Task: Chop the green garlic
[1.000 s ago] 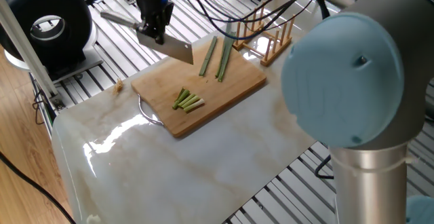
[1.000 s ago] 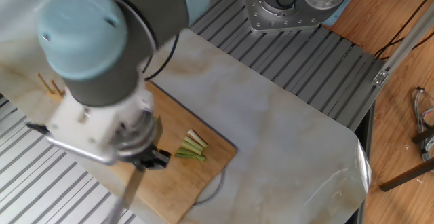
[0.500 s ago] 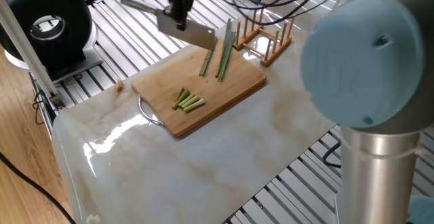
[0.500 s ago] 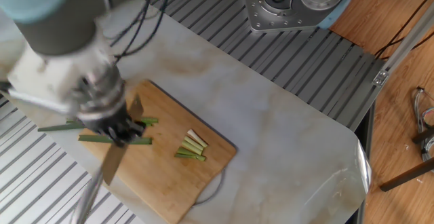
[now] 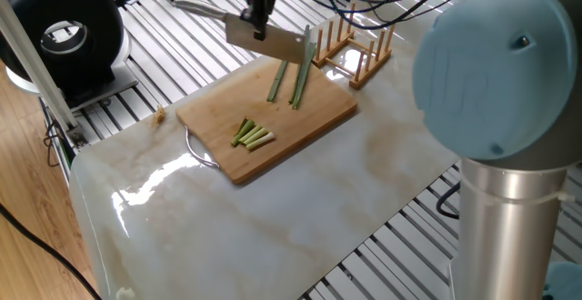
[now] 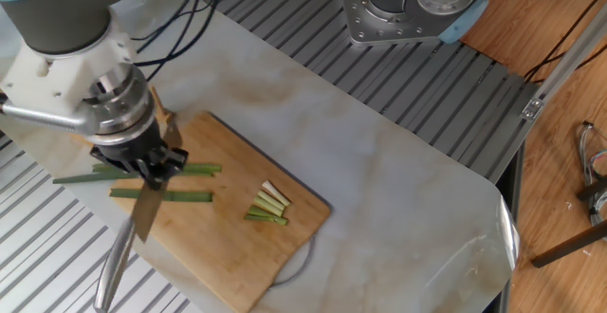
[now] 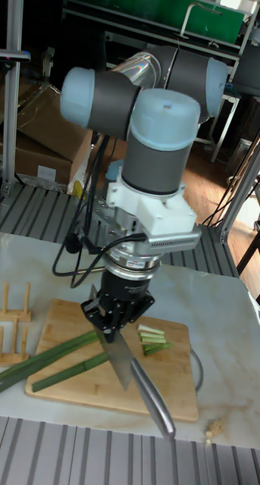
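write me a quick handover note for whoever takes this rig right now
Tool: shut on the knife, blade held in the air above the long stalks.
Cutting board: three long stalks lie at its rack end, overhanging the edge; a small pile of cut pieces sits near its middle.
Done: a few short pieces chopped.
Left: all three long stalks are uncut.

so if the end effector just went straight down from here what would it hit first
Probably the long green garlic stalks on the cutting board: the knife held by the end effector hangs right over them. Its exact height is unclear.
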